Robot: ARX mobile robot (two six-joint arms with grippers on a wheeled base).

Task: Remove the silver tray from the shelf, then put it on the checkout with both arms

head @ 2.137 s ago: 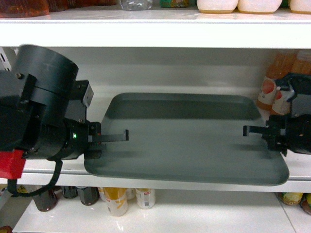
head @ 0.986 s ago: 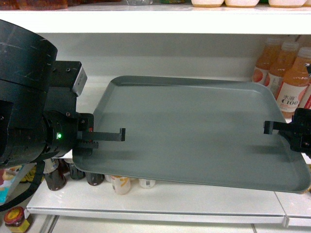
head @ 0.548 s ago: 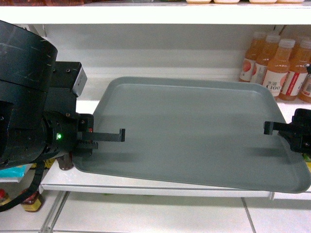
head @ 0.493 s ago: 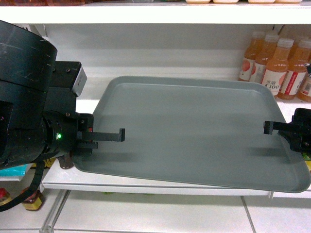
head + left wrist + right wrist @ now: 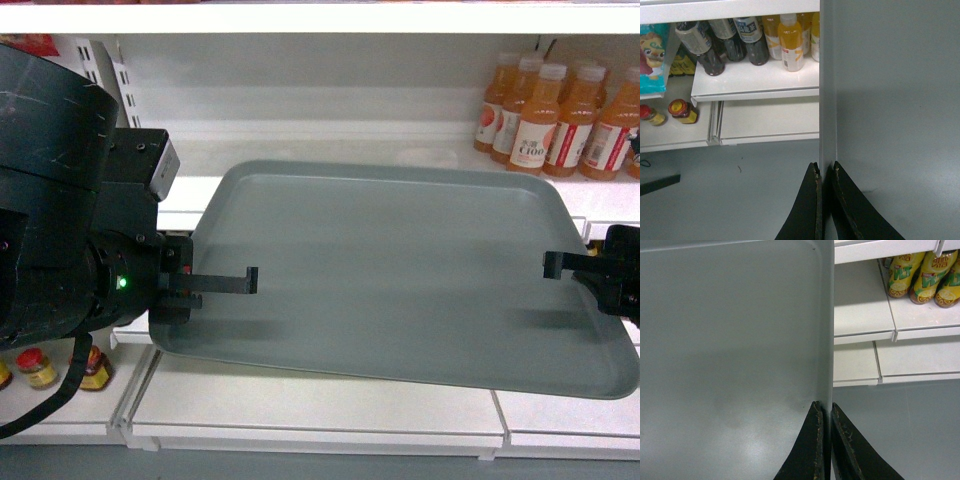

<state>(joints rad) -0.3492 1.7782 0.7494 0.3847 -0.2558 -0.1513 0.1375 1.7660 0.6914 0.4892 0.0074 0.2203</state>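
Observation:
The silver tray (image 5: 400, 260), matte grey-green with a low rim, hangs level in front of the shelf (image 5: 330, 130) and touches no board. My left gripper (image 5: 250, 283) is shut on the tray's left rim, with one finger lying on top. My right gripper (image 5: 550, 266) is shut on the right rim. The left wrist view shows both fingers pinching the rim at my left gripper (image 5: 825, 167), with the tray (image 5: 895, 100) to its right. In the right wrist view my right gripper (image 5: 825, 407) clamps the rim of the tray (image 5: 730, 340). The checkout is out of view.
Orange juice bottles (image 5: 550, 120) stand at the shelf's back right. Small jars (image 5: 40, 365) sit low on the left. Lower white shelf boards (image 5: 300, 405) lie under the tray. Drink bottles (image 5: 790, 35) and yellow bottles (image 5: 920, 275) stand on lower shelves above grey floor (image 5: 730, 195).
The shelves and bottles have drawn back and slid up in the head view. The tray has come off the board and stays held in both grippers.

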